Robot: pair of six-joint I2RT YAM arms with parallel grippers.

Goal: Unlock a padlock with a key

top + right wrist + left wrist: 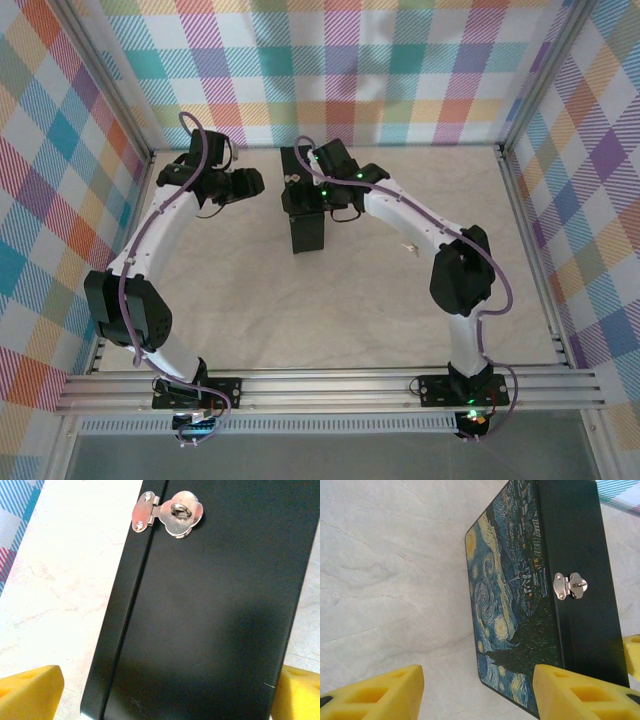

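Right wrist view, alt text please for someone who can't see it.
Black side of a tin box, silver hasp near the top, on a pale table. The open right gripper flanks it, yellow fingertips in the lower corners.

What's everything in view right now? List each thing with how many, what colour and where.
tin box: one, black sides, blue-and-yellow swirl-painted face, standing on edge mid-table
latch: one, silver, on the tin's black side, loop bare
small item: one, pale, on the table right of the tin; too small to identify
table: one, cream
walls: three, pastel plaid, around the table
left gripper: one, yellow fingers, open, by the tin's painted face
right gripper: one, yellow fingers, open, straddling the tin's black side
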